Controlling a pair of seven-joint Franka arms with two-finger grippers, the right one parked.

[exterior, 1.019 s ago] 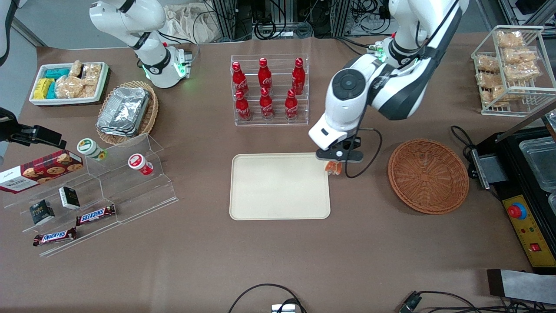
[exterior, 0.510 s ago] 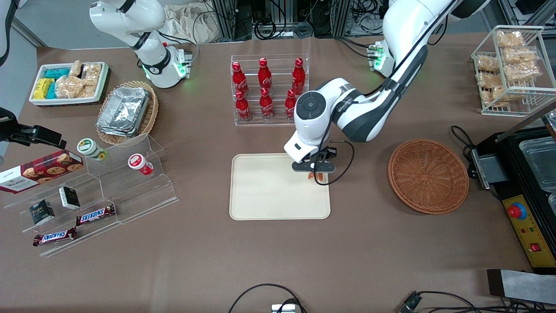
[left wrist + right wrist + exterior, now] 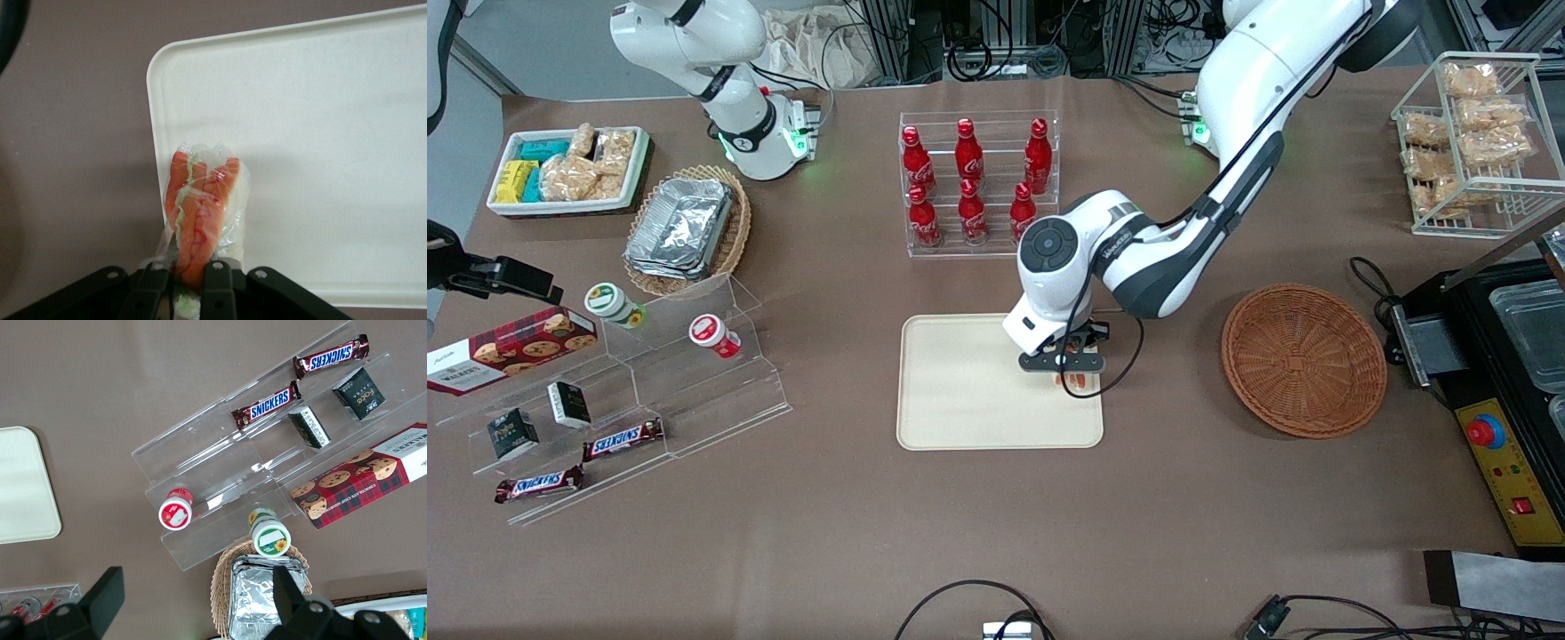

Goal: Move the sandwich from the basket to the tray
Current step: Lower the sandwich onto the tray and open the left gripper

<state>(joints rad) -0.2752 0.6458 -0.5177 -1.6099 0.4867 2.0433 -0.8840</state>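
Observation:
The clear-wrapped sandwich, showing its orange-red and green filling edge, hangs from my left gripper, which is shut on it. In the front view the gripper hovers just over the cream tray, near the tray's edge that faces the basket, and a bit of the sandwich peeks out below the fingers. The wrist view shows the sandwich above the tray's rounded corner. The reddish-brown wicker basket sits empty toward the working arm's end of the table.
A clear rack of red cola bottles stands farther from the front camera than the tray. A tiered acrylic stand with snacks and a tan basket of foil containers lie toward the parked arm's end. A black machine stands beside the empty basket.
My gripper has carried the sandwich from beside the tray's edge to over the tray, moving toward the parked arm's end and lower. The grip stays shut.

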